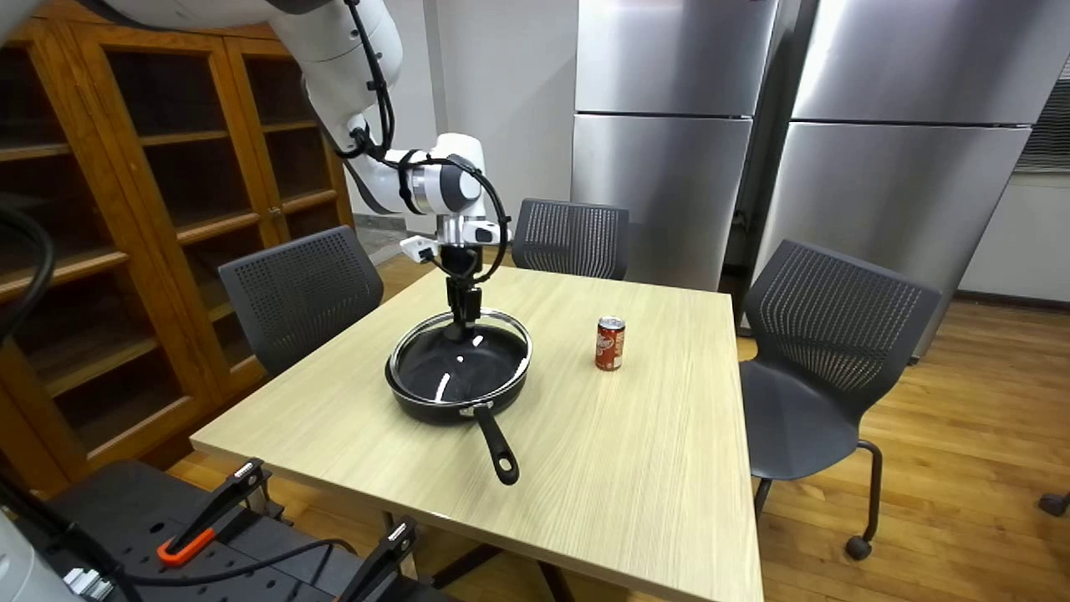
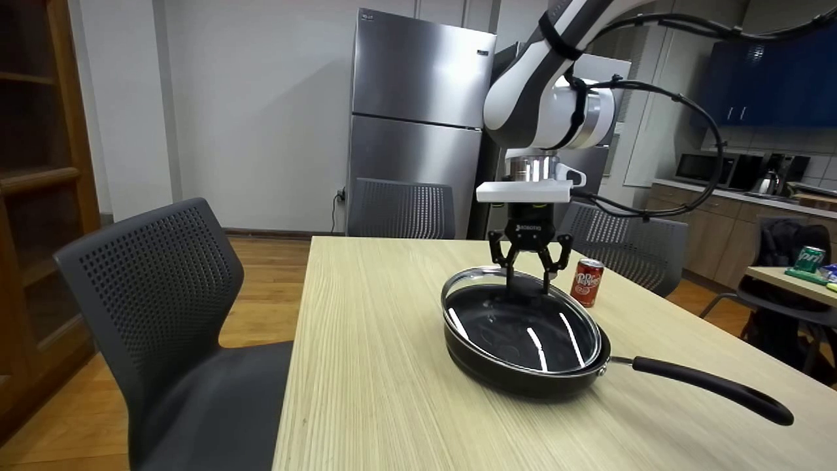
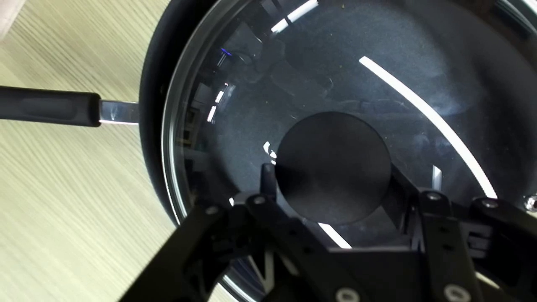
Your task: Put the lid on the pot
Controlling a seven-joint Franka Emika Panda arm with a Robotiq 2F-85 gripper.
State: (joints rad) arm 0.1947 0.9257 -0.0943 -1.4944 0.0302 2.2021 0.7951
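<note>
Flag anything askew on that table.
The silvery-rimmed round clear glass lid looks off-centre over the shallow round black frying pan: in the wrist view, the pan's edge shows beyond the lid near the long black handle.

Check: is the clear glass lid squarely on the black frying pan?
No: the lid looks off-centre, exposing the pan beside its handle.

The lid (image 2: 518,328) is glossy clear glass, its rim (image 3: 168,138) polished metal, its knob (image 3: 333,167) matt. The pot (image 2: 523,386) looks smooth and low-sheen, its handle (image 2: 713,384) matt plastic or rubber. The counter (image 1: 635,451) shows smooth, grained wood or laminate, the can (image 2: 586,284) shiny metal, the refrigerators (image 1: 656,192) brushed metal.
</note>
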